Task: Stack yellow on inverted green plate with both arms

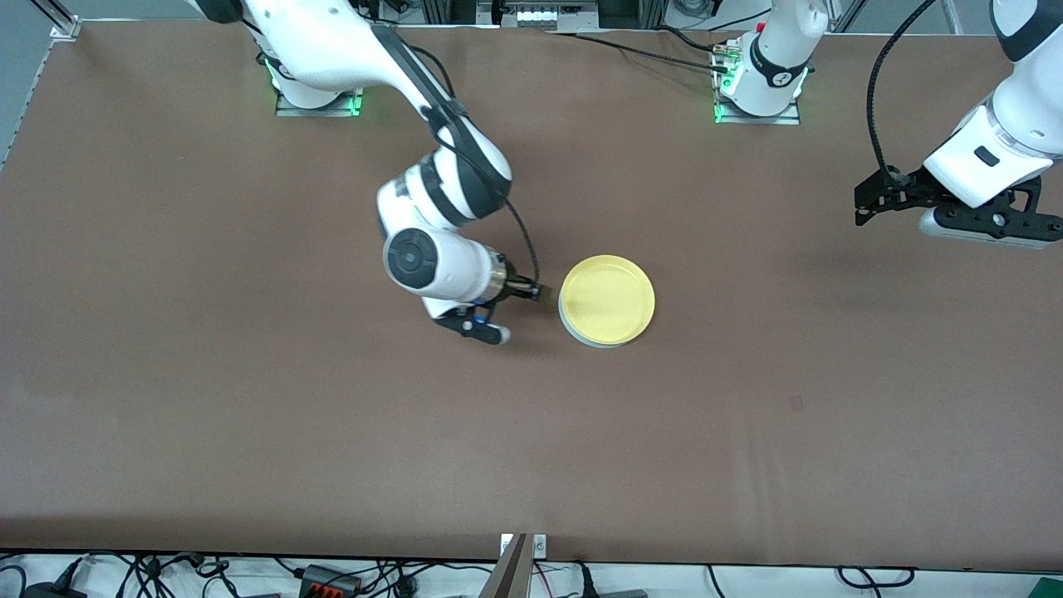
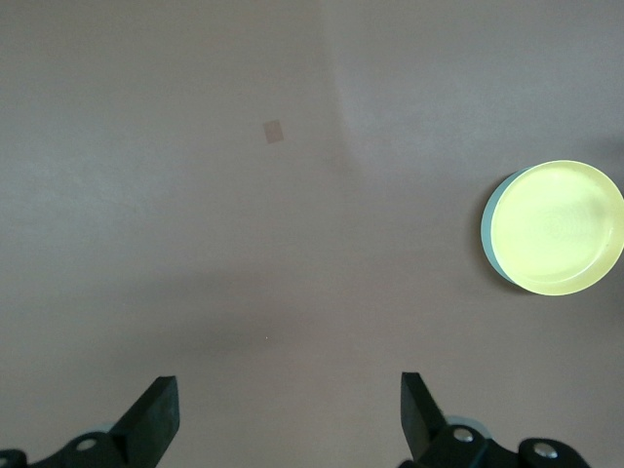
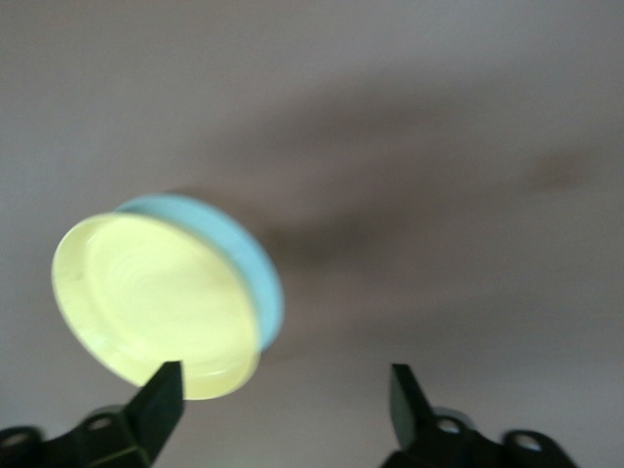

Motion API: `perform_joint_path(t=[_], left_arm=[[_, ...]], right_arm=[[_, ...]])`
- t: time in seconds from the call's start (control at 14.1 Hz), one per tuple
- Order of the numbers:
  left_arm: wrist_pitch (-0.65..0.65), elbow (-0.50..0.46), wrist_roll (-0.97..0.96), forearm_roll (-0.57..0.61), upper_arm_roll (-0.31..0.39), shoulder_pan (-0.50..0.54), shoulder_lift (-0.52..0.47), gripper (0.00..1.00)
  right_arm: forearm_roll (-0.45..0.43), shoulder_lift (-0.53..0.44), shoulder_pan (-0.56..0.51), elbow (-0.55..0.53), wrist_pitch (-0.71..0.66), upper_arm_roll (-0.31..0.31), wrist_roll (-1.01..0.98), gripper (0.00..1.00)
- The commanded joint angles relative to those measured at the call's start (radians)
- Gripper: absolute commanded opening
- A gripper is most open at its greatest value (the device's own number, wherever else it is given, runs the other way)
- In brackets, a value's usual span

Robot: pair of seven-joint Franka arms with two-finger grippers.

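The yellow plate (image 1: 607, 299) lies right way up on the pale green plate (image 1: 570, 329) at the middle of the table; only a thin edge of green shows under it. My right gripper (image 1: 532, 291) is open and empty, raised beside the stack toward the right arm's end. In the right wrist view the yellow plate (image 3: 151, 302) and the green rim (image 3: 239, 244) sit just ahead of one finger of the open right gripper (image 3: 288, 378). My left gripper (image 1: 865, 208) is open, empty and raised, toward the left arm's end. The left wrist view shows the open left gripper (image 2: 290, 388), the yellow plate (image 2: 558, 226) and the green edge (image 2: 487, 232).
The brown table (image 1: 249, 415) carries a small dark mark (image 1: 796, 404), also in the left wrist view (image 2: 273, 131). The two arm bases (image 1: 315, 91) (image 1: 757, 87) stand at the table's edge farthest from the front camera. Cables lie below the near edge.
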Motion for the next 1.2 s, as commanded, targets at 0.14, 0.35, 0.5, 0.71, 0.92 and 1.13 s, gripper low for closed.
perform_joint_path(t=[0.14, 0.35, 0.5, 0.71, 0.92, 1.13], left_arm=[[-0.020, 0.031, 0.019, -0.010, 0.004, -0.007, 0.000, 1.00], [-0.020, 0.031, 0.021, -0.010, 0.002, -0.007, 0.000, 1.00], [-0.020, 0.031, 0.019, -0.010, 0.002, -0.007, 0.000, 1.00], [-0.020, 0.033, 0.019, -0.010, -0.001, -0.010, 0.002, 1.00], [-0.020, 0.034, 0.019, -0.010, -0.005, -0.010, 0.000, 1.00], [-0.020, 0.036, 0.019, -0.008, -0.005, -0.010, 0.002, 1.00]], right_arm=[[-0.206, -0.156, -0.049, -0.028, -0.193, -0.138, -0.176, 1.00], [-0.209, -0.183, -0.138, -0.003, -0.289, -0.237, -0.346, 1.00], [-0.207, -0.202, -0.178, -0.002, -0.309, -0.277, -0.406, 1.00], [-0.211, -0.224, -0.210, -0.002, -0.318, -0.315, -0.444, 1.00], [-0.229, -0.262, -0.224, -0.002, -0.320, -0.323, -0.460, 1.00], [-0.331, -0.345, -0.404, -0.014, -0.316, -0.121, -0.463, 1.00]])
